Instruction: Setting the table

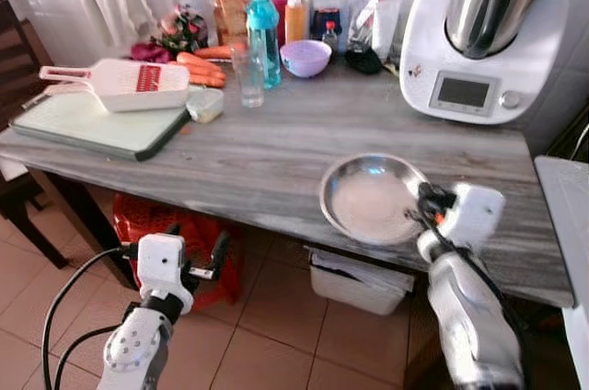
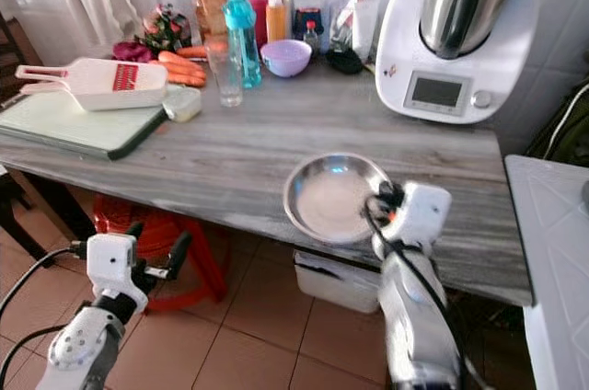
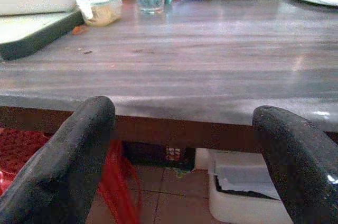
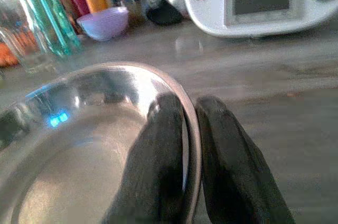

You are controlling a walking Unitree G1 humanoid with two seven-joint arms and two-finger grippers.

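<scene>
A round steel plate is held above the grey wooden table near its front edge, right of centre. My right gripper is shut on the plate's right rim, one finger inside and the other outside the rim. My left gripper is held in front of the table's front edge with its two fingers spread open and nothing between them. A clear drinking glass stands at the back, beside a teal bottle.
A white kitchen machine fills the back right. A lilac bowl, jars, sauce bottles and carrots line the back. A white slicer rests on a green cutting board at left. Under the table are a red stool and a white box.
</scene>
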